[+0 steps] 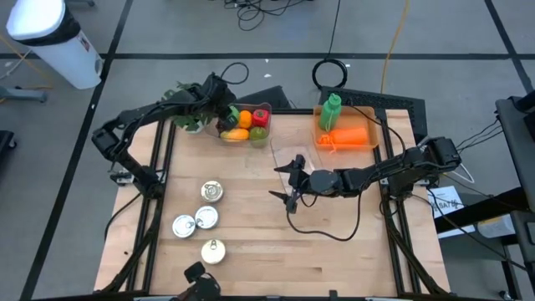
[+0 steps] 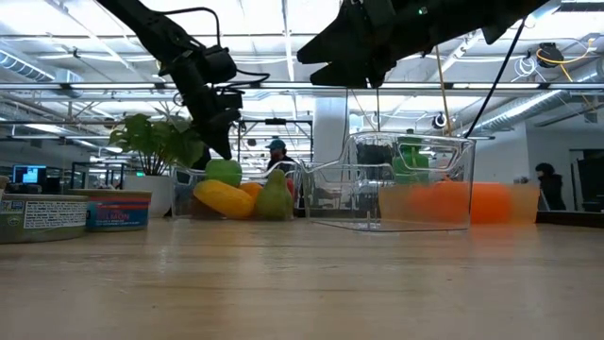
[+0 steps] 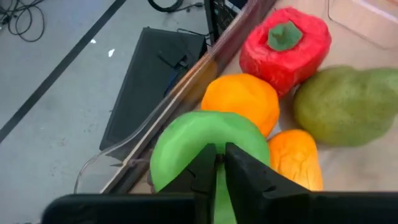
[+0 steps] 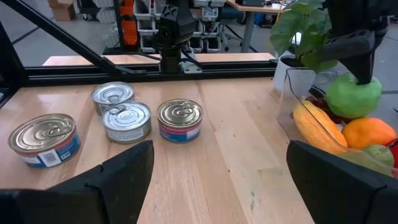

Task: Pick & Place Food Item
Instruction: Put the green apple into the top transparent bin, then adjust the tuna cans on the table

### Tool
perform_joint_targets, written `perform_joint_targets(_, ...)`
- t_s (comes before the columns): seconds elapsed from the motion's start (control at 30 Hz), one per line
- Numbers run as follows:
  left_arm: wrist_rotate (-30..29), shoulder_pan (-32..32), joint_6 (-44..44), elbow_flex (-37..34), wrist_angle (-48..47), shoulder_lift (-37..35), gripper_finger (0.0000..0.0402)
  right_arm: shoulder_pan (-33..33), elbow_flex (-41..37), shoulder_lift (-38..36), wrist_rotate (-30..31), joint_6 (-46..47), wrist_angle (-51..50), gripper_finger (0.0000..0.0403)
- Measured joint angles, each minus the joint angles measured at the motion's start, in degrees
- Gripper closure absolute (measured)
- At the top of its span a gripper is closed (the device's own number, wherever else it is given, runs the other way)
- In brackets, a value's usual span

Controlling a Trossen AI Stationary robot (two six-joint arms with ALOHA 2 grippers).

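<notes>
Left end effector [image 3: 216, 167]: at the far-left part of the tabletop [image 1: 334, 259], over the clear tray of toy produce; its fingers are nearly closed and touch the top of the green apple [image 3: 202, 142].
Green apple: at the edge of the produce pile, beside the tray's clear wall; whether it is lifted off the pile I cannot tell.
Left wrist view: the only one to show the whole pile up close, with a red pepper [image 3: 285, 46], an orange [image 3: 241, 101], a green pear [image 3: 348, 106] and a smaller orange-yellow piece [image 3: 297, 158] beside the apple.
Low view: shows the apple sitting above the yellow piece [image 2: 224, 198] and the pear, with the dark fingers coming down onto it; a potted plant [image 2: 160, 151] stands just behind.
Right end effector [image 1: 292, 182]: above the middle of the tabletop, fingers spread wide and holding nothing.
Right wrist view: looks between those wide fingers across to four cans [image 4: 124, 121] and, farther off, the left arm's fingers on the apple.
High view: alone gives the layout, with the cans [image 1: 205, 219] near the front left, an empty clear container [image 1: 288, 150] at the centre, and an orange bin [image 1: 347, 134] holding a green bottle [image 1: 332, 112] at the far right.
</notes>
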Motion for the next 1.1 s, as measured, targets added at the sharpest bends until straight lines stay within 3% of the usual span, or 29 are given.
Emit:
perform_joint_targets(0.23,0.0,-1.4,-2.0,0.0,0.4,0.0,0.0292,0.0,0.0,0.0,0.0,0.0,0.0,0.0058)
perform_joint_targets(0.37,-3.1,-2.7,-1.9,0.0,1.1,-0.3,0.0254,0.0,0.0,0.0,0.0,0.0,0.0,0.0058)
perform_joint_targets(0.53,-9.2,-3.7,-3.6,0.8,-0.3,-3.6,0.0234,0.0,0.0,0.0,0.0,0.0,0.0,0.0058)
perform_joint_targets(0.63,-9.4,-4.2,-4.0,1.3,-2.3,-7.7,0.0232,0.0,0.0,0.0,0.0,0.0,0.0,0.0058)
perform_joint_targets(0.7,-5.5,-4.5,-3.5,1.3,-4.2,-11.3,0.0232,0.0,0.0,0.0,0.0,0.0,0.0,0.0058)
perform_joint_targets(0.93,16.6,-7.4,-6.9,-0.9,-12.0,-26.6,0.0231,0.5,0.0,0.0,-0.3,0.0,0.0,0.0058)
perform_joint_targets(1.1,22.1,-12.1,-8.3,-8.8,-17.1,-37.7,0.0231,1.7,0.0,0.0,-0.4,-0.1,0.3,0.0058)
